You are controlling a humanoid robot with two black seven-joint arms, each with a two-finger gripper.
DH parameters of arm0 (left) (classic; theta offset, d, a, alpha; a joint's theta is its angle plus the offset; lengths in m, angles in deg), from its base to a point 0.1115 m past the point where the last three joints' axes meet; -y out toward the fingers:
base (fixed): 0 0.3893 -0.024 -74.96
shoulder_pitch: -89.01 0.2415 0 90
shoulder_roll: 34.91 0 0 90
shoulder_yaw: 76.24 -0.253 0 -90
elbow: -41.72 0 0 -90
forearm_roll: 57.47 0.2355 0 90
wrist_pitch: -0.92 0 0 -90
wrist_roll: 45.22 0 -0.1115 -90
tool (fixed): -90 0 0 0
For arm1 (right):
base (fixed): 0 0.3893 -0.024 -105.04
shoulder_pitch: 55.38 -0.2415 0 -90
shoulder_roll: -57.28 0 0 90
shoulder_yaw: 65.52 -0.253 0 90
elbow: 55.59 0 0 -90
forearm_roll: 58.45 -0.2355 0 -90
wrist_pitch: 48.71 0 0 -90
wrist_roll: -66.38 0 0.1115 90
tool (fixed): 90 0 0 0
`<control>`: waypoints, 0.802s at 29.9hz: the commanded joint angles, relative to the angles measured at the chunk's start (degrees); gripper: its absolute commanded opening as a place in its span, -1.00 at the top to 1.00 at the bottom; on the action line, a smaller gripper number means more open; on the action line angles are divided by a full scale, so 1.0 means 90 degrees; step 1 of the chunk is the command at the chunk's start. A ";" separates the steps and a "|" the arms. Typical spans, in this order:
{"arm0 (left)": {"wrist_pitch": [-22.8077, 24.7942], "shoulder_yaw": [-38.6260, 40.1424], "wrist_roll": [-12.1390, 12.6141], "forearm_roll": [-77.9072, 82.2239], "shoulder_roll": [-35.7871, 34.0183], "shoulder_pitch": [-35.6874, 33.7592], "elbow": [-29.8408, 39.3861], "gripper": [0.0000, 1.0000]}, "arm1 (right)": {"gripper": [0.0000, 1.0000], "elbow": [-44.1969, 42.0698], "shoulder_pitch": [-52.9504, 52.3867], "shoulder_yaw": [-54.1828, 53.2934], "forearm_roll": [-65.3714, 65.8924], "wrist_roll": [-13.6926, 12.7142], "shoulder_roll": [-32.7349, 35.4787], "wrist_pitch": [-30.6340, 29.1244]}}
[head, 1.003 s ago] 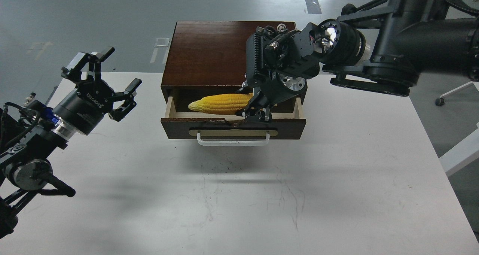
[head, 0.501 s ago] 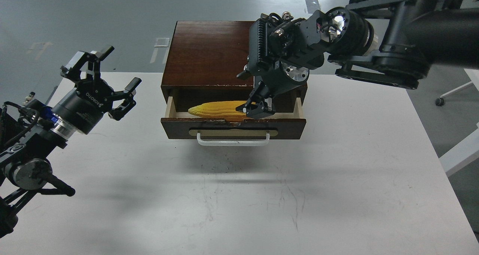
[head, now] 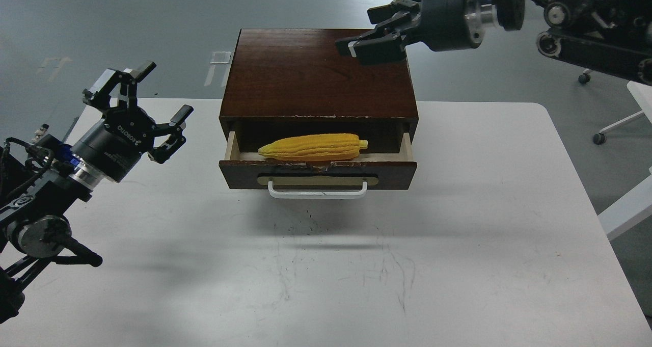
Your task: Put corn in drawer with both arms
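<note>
The yellow corn (head: 313, 147) lies on its side inside the open drawer (head: 317, 174) of the dark brown wooden box (head: 316, 72), tip pointing left. The drawer shows its pale interior and white bar handle (head: 317, 190). My right gripper (head: 364, 44) hovers high over the box's back right corner, empty, its fingers spread a little apart. My left gripper (head: 145, 110) is open and empty, above the table's left side, well left of the drawer.
The white table (head: 331, 265) carries the box at its far middle. A chair base (head: 611, 128) stands on the floor at the right. Grey floor lies beyond the table's far edge.
My right gripper let go of the corn and rose up and back, away from the drawer to above the box. The corn now rests in the drawer. The left arm has not moved.
</note>
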 commanded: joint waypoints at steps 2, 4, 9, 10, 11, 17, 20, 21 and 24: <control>0.0009 -0.0009 0.0000 -0.0001 0.0033 0.0002 -0.0002 -0.98 | -0.95 0.0082 0.1060 -0.0601 -0.1754 0.0002 0.0808 -0.0013; 0.0009 -0.0009 0.0000 -0.0001 0.0033 0.0002 -0.0002 -0.98 | -0.94 0.0082 0.1752 -0.1088 -0.2477 0.0002 0.1081 -0.0013; 0.0009 -0.0009 0.0000 0.0097 0.0101 0.0002 -0.0002 -0.98 | -0.94 -0.0006 0.3639 -0.2486 -0.3721 0.0002 0.1376 0.0016; 0.0009 -0.0009 0.0000 0.0107 0.0120 0.0002 -0.0002 -0.98 | -0.94 -0.0064 0.4125 -0.2904 -0.3993 0.0002 0.1376 0.0016; 0.0009 -0.0009 0.0000 0.0107 0.0121 0.0002 -0.0002 -0.98 | -0.94 -0.0132 0.4555 -0.3266 -0.4295 0.0002 0.1357 -0.0013; -0.0001 -0.0009 0.0000 0.0116 0.0160 0.0002 -0.0002 -0.98 | -0.94 -0.0416 0.5838 -0.4362 -0.5147 0.0002 0.1162 -0.0188; -0.0001 -0.0009 0.0000 0.0116 0.0169 0.0071 -0.0002 -0.98 | -0.95 -0.0543 0.6278 -0.4568 -0.5265 0.0002 0.1005 -0.0228; -0.0001 -0.0009 0.0000 0.0116 0.0189 0.0081 -0.0002 -0.98 | -0.95 -0.0601 0.6452 -0.4617 -0.5275 0.0002 0.0956 -0.0218; -0.0001 -0.0009 0.0000 0.0165 0.0228 0.0090 -0.0002 -0.98 | -1.00 -0.0651 0.6717 -0.4646 -0.5265 0.0002 0.0703 -0.0121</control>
